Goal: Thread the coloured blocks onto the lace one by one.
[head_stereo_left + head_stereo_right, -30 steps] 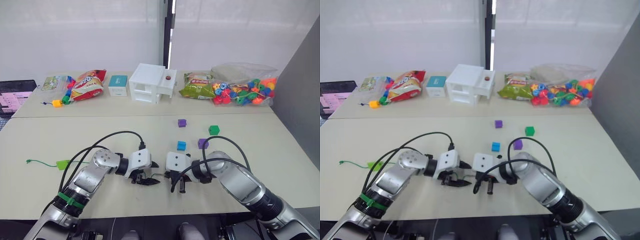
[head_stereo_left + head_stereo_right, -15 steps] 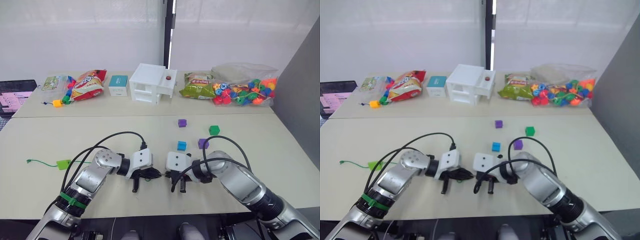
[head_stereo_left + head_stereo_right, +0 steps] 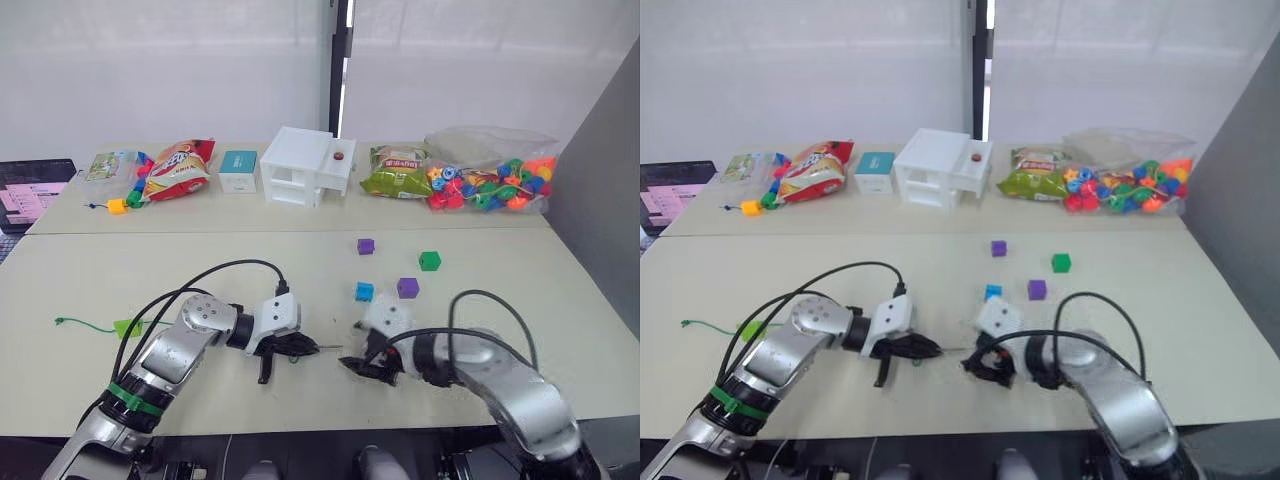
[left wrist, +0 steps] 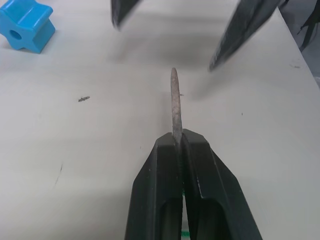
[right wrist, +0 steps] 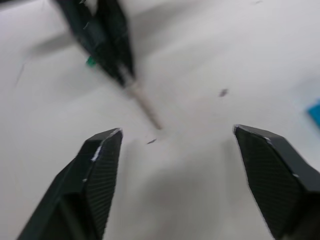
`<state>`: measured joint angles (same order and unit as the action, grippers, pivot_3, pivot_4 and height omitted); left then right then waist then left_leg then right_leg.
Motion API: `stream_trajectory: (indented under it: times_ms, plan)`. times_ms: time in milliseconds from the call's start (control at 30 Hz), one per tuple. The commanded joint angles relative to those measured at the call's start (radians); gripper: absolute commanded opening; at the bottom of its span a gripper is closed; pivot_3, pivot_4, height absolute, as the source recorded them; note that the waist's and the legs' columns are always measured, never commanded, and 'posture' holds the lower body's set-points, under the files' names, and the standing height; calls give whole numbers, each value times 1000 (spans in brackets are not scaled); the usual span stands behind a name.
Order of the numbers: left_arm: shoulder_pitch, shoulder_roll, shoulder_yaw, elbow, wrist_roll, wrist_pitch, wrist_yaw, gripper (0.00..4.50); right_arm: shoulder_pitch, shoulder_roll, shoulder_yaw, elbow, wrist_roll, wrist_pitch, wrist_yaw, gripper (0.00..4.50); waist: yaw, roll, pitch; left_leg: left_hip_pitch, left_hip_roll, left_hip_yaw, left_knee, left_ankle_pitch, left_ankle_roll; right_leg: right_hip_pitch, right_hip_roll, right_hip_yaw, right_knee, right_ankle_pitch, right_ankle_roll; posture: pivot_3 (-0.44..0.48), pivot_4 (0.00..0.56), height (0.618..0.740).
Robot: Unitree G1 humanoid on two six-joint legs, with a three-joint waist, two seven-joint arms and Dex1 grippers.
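Left wrist view: the left tool (image 4: 178, 142) clamps the lace (image 4: 175, 107) tip, pointing at the empty, wide-apart right tool (image 5: 175, 145). With no block held, the needle could slip untouched between its fingers.

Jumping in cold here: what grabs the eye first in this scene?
At the near table edge, the left gripper is shut on the lace's needle tip, pointing it at the open right gripper facing it. Loose blocks, blue, two purple and one green, sit just beyond. A bag of bright beads lies far right.
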<state>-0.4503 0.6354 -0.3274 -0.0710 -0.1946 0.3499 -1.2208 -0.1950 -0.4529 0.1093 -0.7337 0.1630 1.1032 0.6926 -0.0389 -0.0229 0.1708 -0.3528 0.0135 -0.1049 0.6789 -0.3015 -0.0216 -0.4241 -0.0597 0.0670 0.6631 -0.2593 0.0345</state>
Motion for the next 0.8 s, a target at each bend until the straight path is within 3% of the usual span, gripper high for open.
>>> stream_trajectory:
  times_ms: [33, 200, 367, 600, 800]
  plan:
    - [-2, 12, 34, -22, -20, -2, -3, 0, 60, 58, -165, -95, 26, 56, -100, 4479, 0, 0, 0, 0, 0, 0, 0, 0, 0, 0, 0, 0, 0, 0, 0, 0, 150, 740]
    - [-2, 8, 42, -18, -26, 5, 2, 0, 81, 143, -310, -76, 13, 41, -237, 4479, -3, 0, 0, 0, 0, 0, 0, 0, 0, 0, 0, 0, 0, 0, 0, 0, 150, 740]
    - [-3, 1, 41, -25, -27, 13, 5, 0, 7, 207, -384, 66, -18, -67, -385, 4479, -5, 0, 0, 1, 0, 1, 0, 0, 0, 0, 0, 0, 0, 0, 0, 0, 150, 740]
    - [7, -7, 40, -41, -26, 26, 20, 0, -171, 254, -377, 368, -42, -219, -521, 4479, -7, 1, 0, 1, 0, 1, -1, 0, 0, -1, 0, 1, 1, 0, 0, 0, 150, 740]
    - [29, -9, 42, -63, -25, 36, 35, 0, -396, 236, -376, 762, -70, -381, -602, 4479, -12, 2, 0, 1, 0, 2, -1, 0, 0, -1, 0, 2, 0, 0, 0, 0, 150, 740]
